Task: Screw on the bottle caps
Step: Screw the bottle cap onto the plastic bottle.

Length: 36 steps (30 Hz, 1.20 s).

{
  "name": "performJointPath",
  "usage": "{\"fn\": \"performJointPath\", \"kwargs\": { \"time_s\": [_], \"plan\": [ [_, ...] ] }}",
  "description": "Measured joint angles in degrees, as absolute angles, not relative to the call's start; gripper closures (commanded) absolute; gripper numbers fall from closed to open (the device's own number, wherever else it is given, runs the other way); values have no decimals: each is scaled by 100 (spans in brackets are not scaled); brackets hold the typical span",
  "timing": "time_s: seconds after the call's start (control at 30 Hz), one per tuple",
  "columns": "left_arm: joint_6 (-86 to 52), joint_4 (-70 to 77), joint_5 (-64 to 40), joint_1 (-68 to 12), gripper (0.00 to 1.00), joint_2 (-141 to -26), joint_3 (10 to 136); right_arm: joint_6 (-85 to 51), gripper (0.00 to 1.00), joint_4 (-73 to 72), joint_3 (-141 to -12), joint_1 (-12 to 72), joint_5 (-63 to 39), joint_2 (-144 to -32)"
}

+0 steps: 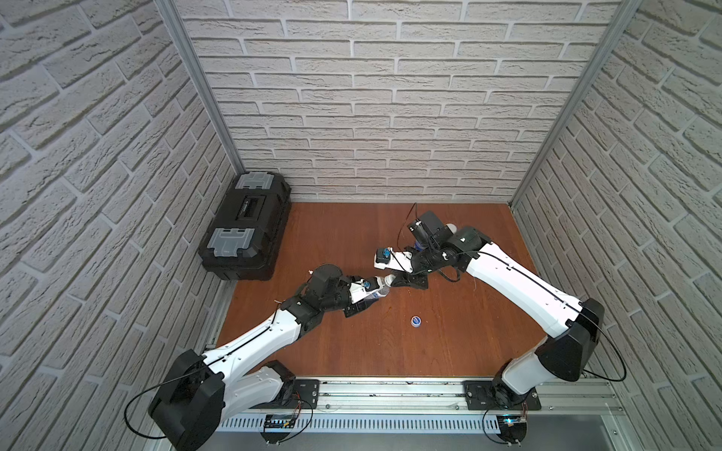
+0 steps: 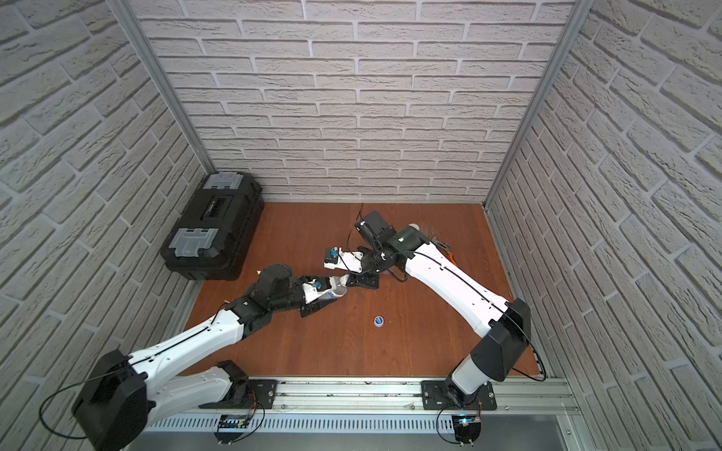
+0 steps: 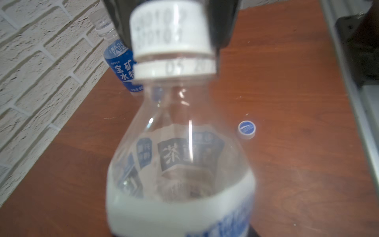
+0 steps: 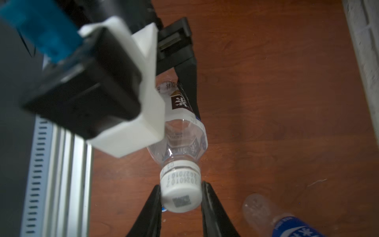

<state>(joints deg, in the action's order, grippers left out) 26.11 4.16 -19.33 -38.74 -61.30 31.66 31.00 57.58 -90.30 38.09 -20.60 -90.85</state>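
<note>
Above worktop (image 1: 351, 351) — step: I'm screwing white cap (image 3: 170, 30) onto bottle (image 3: 180, 164)
Left hand (image 1: 367, 297): clamps bottle
Right hand (image 4: 181, 187): pinches white cap
Next: twist tighter

the white cap (image 4: 180, 197) carries grey printed digits; its clear bottle (image 4: 184, 139) wears a white label with a brown patch. low centre in a top view, the blue cap (image 1: 416, 321) bears a white mark. the table (image 1: 351, 351) is red-brown wood grain; the toolbox (image 1: 246, 226) black with grey latches.

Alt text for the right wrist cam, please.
The right gripper clamps the white cap on the neck of a clear white-labelled bottle above the wooden table. An uncapped blue-labelled bottle stands nearby.
</note>
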Motion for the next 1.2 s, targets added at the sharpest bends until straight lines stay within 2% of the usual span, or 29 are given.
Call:
{"fn": "performJointPath", "kwargs": {
  "time_s": [0.23,0.43,0.63,0.7,0.77,0.87,1.0,1.2],
  "plan": [
    [2954,631,-379,-4466,58,-5898,2829,-1022,97,4584,-7883,3529,-2655,-8748],
    [3312,725,587,-4869,57,-5922,2727,-4993,97,2808,-6429,3369,-2788,-8237],
    [3747,1219,1369,-5210,58,-6141,2567,-7201,96,2244,-6045,3369,-2449,-8206],
    [3830,1420,1522,-5238,58,-6202,2550,-7502,82,2132,-6038,3365,-2316,-8200],
    [3876,1610,1594,-5238,58,-6246,2534,-7467,58,2095,-6071,3350,-2202,-8178],
    [3785,2043,1450,-5231,57,-6254,2482,-6722,37,2198,-6366,3328,-1957,-8173],
    [3330,2515,1107,-5039,56,-6215,2386,-5363,25,1977,-6674,3295,-1603,-7940],
    [2421,2825,631,-4661,56,-6110,2353,-4580,24,932,-6049,3463,-1179,-7321]
  ]
}}
